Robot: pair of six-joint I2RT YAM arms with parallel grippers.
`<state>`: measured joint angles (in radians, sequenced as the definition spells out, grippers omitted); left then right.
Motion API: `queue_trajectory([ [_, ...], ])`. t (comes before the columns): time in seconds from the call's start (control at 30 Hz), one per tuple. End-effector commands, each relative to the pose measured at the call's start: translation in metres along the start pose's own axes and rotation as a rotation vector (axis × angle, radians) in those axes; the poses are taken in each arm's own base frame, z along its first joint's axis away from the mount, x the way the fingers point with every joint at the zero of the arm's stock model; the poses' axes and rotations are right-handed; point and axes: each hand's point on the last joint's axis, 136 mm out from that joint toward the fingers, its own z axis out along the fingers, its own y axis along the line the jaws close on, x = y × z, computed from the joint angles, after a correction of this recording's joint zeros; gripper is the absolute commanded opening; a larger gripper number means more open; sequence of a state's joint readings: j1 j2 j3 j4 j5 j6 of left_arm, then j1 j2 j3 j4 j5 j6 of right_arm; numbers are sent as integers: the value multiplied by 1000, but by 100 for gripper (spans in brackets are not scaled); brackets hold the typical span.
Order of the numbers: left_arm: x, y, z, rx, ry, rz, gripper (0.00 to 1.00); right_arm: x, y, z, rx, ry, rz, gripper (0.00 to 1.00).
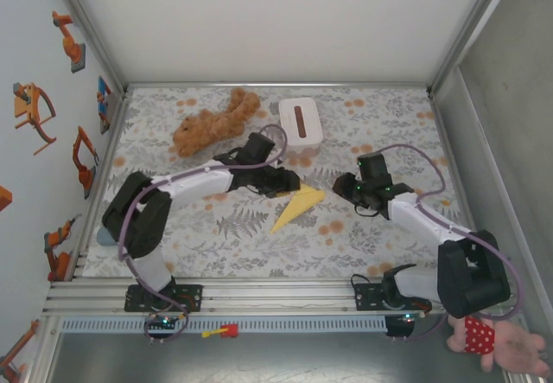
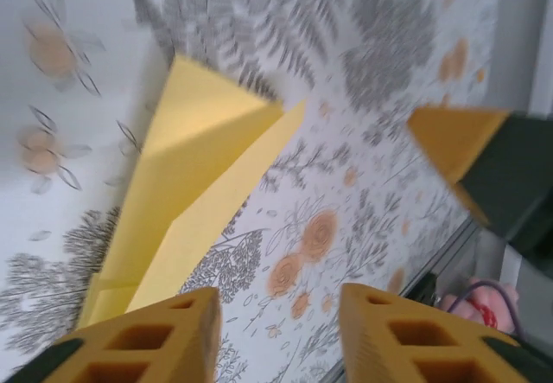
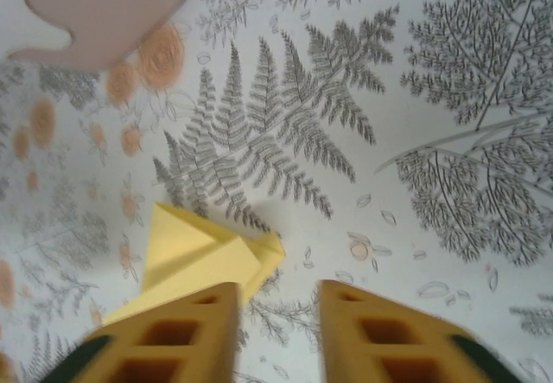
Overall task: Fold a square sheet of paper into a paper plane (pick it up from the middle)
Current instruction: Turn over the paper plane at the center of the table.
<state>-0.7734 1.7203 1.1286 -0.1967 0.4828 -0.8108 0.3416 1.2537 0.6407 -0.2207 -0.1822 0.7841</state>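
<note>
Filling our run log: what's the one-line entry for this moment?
paper plane: folded, lying on tablecloth | left gripper: open, empty, beside plane | right gripper: open, empty, beside plane

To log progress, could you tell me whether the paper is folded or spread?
Folded: the paper is a narrow pointed wedge with layered flaps and creases.

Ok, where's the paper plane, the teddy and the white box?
paper plane (image 1: 298, 208), top view, middle of its yellow wing.
teddy (image 1: 210, 125), top view, middle of its brown body.
white box (image 1: 313, 125), top view, lid beside the slot.
</note>
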Motion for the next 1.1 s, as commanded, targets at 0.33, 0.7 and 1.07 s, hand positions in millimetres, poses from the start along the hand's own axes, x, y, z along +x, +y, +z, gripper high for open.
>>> queue_trajectory([
  [0.33, -1, 128, -113, -451, -254, -87, 88, 35, 56, -5, 267, 49, -155, 50],
  [0.7, 7, 155, -164, -487, -377, -127, 96, 50, 83, 23, 430, 46, -221, 62],
  [1.07, 10, 160, -174, -487, -397, -118, 96, 71, 80, 45, 571, 89, -233, 63],
])
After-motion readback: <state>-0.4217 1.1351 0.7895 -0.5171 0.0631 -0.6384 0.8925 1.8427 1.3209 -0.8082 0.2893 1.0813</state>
